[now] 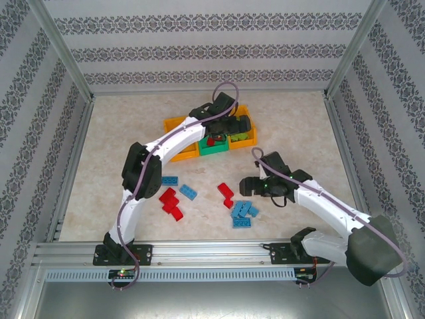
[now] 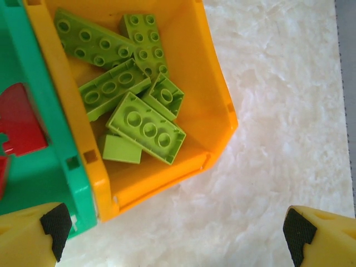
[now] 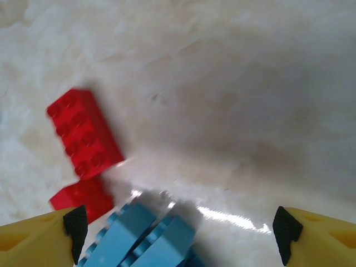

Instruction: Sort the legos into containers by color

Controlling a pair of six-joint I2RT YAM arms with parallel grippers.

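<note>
The containers are three joined bins: an orange one [image 1: 176, 124], a green one [image 1: 212, 150] and an orange one [image 1: 251, 138]. My left gripper [image 1: 230, 127] hovers open over them. In the left wrist view the orange bin [image 2: 219, 94] holds several light green legos [image 2: 146, 128], and the green bin [image 2: 53, 133] beside it holds red ones [image 2: 16, 122]. My left gripper [image 2: 178, 236] has nothing between its fingers. My right gripper [image 1: 248, 183] [image 3: 178, 231] stands open and low over a blue lego pile [image 1: 243, 211] [image 3: 139, 239], with red bricks [image 3: 83, 133] just beyond.
Loose on the table lie two blue bricks [image 1: 179, 186], a red cluster [image 1: 170, 203] at the left and two red bricks [image 1: 226, 194] in the middle. A metal frame and patterned walls enclose the table.
</note>
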